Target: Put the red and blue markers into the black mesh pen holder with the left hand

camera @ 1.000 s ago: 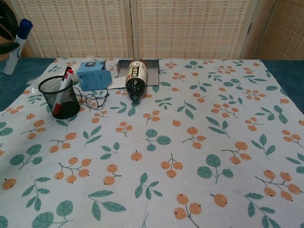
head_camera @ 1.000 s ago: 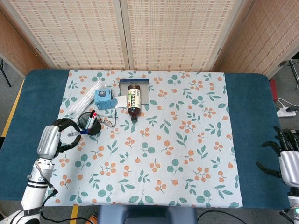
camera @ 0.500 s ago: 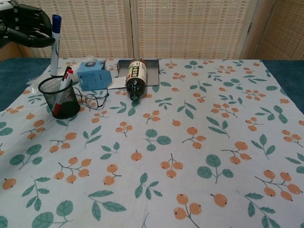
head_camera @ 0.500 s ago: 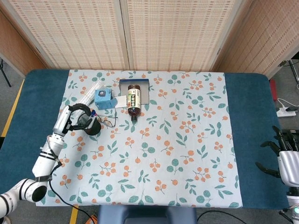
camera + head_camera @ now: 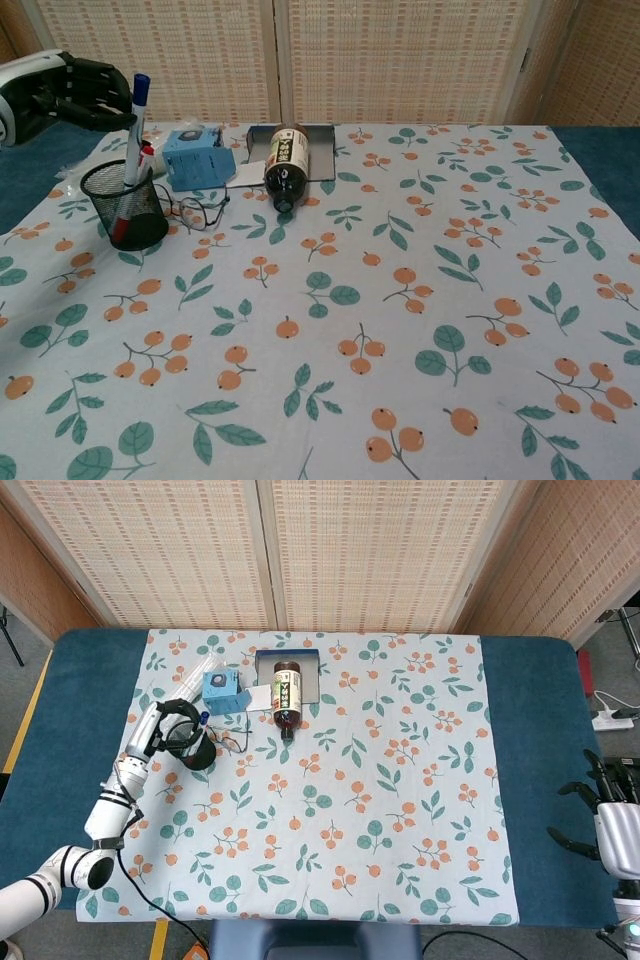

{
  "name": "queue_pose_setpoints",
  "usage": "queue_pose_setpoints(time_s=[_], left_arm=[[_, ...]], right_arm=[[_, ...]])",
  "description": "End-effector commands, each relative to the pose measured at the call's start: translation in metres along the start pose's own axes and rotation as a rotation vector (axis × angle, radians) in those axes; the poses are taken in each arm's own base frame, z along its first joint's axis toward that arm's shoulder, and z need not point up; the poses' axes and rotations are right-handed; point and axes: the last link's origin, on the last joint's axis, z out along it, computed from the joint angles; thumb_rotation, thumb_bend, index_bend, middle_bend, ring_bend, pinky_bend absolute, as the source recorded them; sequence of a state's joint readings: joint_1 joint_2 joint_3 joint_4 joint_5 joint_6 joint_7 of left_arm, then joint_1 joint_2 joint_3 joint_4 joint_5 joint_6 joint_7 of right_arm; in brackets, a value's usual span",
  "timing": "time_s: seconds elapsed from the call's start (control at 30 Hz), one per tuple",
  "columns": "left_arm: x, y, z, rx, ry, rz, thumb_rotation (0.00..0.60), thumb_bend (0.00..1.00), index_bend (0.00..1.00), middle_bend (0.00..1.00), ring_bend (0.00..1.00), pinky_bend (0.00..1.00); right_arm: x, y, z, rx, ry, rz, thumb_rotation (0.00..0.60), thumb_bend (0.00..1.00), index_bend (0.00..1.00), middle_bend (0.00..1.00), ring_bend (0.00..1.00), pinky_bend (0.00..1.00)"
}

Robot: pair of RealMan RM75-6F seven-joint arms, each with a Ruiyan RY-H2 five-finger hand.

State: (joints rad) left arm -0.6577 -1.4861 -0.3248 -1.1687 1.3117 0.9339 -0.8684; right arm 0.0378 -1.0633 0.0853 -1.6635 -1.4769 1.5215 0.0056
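Observation:
The black mesh pen holder [image 5: 125,205] stands on the floral cloth at the left, and shows in the head view as the pen holder [image 5: 193,747] partly under my hand. A red marker [image 5: 138,168] leans inside it, cap up. My left hand [image 5: 68,96] hovers just above and left of the holder and holds the blue marker [image 5: 137,118] upright, blue cap on top, its lower end inside the holder's rim. From above, the left hand [image 5: 163,730] covers the holder's left side. My right hand [image 5: 612,823] rests off the cloth at the far right, fingers apart, holding nothing.
A small blue box [image 5: 198,158] sits right behind the holder, with wire glasses [image 5: 196,211] beside it. A brown bottle [image 5: 284,165] lies on its side partly on a dark tray [image 5: 318,140]. A clear plastic wrapper [image 5: 185,687] lies at the far left.
My left hand has swung right and down from the table's edge to the holder. The blue marker turned upright and its lower end sank into the holder. The right hand stayed still.

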Motion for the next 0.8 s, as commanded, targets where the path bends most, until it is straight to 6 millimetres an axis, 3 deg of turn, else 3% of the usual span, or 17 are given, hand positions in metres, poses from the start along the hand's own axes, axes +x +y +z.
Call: queue_pose_setpoints(time_s=[0.03,0.3,0.53,0.67,0.8], left_arm=[[-0.005,-0.008,-0.002,0.015,-0.015,0.006,0.6,0.31,0.6,0.66,0.34,0.33],[-0.01,-0.016,-0.001,0.02,-0.029,0.041,0.6,0.31,0.59,0.6,0.32,0.33],[-0.008,-0.012,-0.003,-0.016,-0.04,0.1,0.6,0.31,0.4,0.33,0.21,0.27],[-0.006,-0.008,-0.009,-0.057,-0.053,0.291,0.6,0.31,0.29,0.22,0.13,0.21],[-0.006,0.003,-0.035,-0.144,-0.007,0.615,0.6,0.31,0.26,0.21,0.1,0.19]], right_arm=[[-0.001,0.0,0.0,0.003,-0.006,0.001,0.6,0.0,0.42,0.01,0.21,0.05],[0.001,0.0,-0.001,0.0,0.0,0.003,0.6,0.0,0.41,0.02,0.22,0.05],[0.0,-0.001,-0.001,0.002,-0.003,0.003,0.6,0.0,0.41,0.02,0.22,0.05],[0.002,-0.001,-0.001,0.004,0.001,0.006,0.6,0.0,0.41,0.02,0.22,0.05],[0.001,-0.003,-0.002,0.013,-0.006,0.008,0.6,0.0,0.41,0.02,0.22,0.05]])
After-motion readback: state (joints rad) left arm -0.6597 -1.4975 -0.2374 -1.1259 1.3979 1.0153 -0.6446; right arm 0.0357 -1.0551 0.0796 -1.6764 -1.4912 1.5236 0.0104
